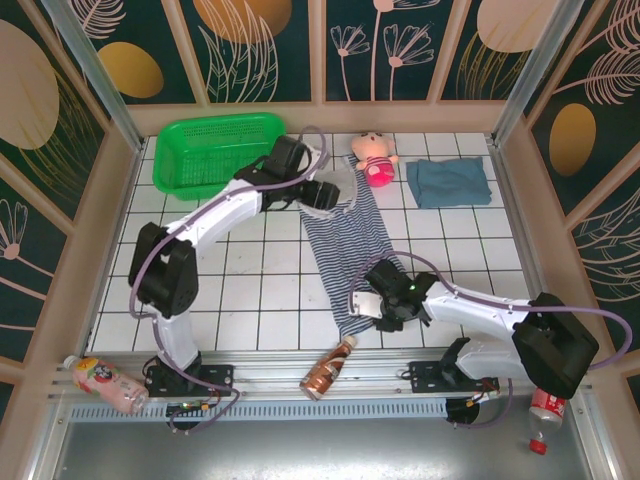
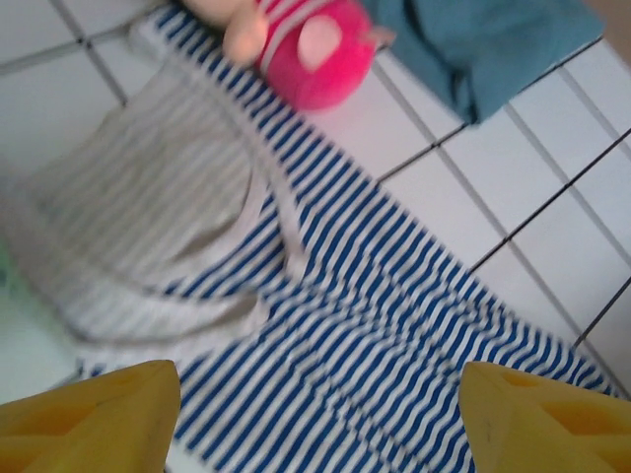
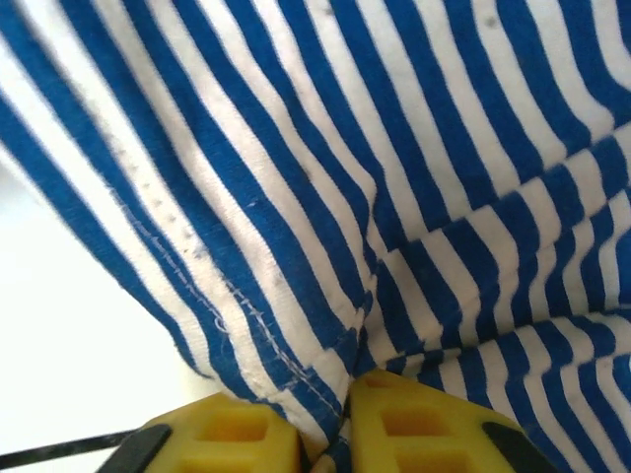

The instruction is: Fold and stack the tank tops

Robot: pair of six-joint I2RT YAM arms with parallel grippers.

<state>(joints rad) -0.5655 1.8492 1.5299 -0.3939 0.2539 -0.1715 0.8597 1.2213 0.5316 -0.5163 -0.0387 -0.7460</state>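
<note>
Well, the green basket (image 1: 215, 150) sits just left of the left claw (image 1: 332, 196), whose fingers (image 2: 94, 414) are spread wide above the upper end of the striped tank top (image 1: 350, 240). Just right of that claw lies the pink doll (image 1: 375, 158), with the folded teal tank top (image 1: 452, 182) further right. The right claw (image 1: 362, 305) pinches the striped hem (image 3: 256, 365). Beside it a bottle (image 1: 328, 368) has a label too small to read.

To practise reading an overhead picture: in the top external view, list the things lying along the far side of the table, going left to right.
green basket → pink plush doll → folded teal tank top
</note>
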